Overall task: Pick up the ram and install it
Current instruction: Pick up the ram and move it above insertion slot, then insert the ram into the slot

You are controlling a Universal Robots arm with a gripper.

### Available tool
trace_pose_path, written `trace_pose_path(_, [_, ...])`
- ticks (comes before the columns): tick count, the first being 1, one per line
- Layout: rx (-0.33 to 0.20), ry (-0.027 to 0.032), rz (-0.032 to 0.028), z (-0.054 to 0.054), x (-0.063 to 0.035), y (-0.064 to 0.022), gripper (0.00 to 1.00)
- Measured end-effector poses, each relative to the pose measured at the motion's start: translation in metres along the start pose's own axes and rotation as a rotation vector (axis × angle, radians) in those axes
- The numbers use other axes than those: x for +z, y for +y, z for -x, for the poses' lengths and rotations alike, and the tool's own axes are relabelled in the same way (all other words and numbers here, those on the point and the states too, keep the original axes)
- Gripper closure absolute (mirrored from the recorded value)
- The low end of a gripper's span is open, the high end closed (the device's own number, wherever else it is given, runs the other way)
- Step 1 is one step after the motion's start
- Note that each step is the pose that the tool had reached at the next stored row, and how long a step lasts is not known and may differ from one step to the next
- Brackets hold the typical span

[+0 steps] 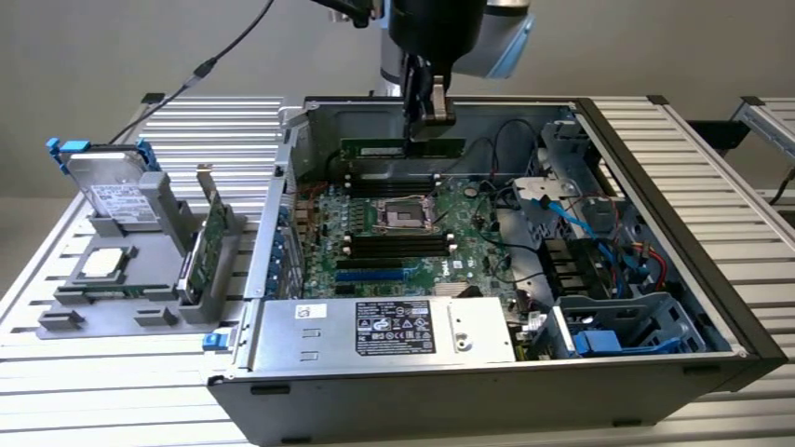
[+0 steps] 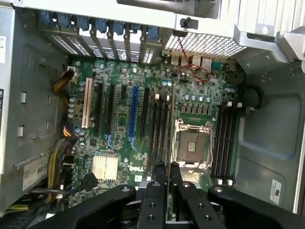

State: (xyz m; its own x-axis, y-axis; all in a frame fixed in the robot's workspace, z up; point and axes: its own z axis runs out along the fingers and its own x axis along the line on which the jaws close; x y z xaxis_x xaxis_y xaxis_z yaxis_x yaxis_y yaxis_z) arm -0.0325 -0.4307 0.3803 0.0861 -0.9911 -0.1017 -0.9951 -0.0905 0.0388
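Up front, the power supply; behind it the motherboard lies flat in the open case. And there at the far wall, the fingers are clamped on the ram, gripping its top edge near mid-length, the stick level over the far memory slots.
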Motion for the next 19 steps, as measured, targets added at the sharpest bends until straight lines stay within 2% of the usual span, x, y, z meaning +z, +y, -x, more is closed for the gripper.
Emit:
trace_pose_path(5, [0.000,0.0066,-0.0004,0.016,0.0029,-0.0111,0.86])
trace_pose_path(7, [0.000,0.0098,-0.0009,0.024,0.0045,-0.0129,0.86])
trace_pose_path(11, [0.000,0.0142,-0.0059,0.035,0.0065,-0.0142,0.86])
trace_pose_path(13, [0.000,0.0144,-0.0088,0.037,0.0068,-0.0147,0.86])
trace_pose_path(19, [0.000,0.0143,-0.0089,0.037,0.0068,-0.0147,0.86])
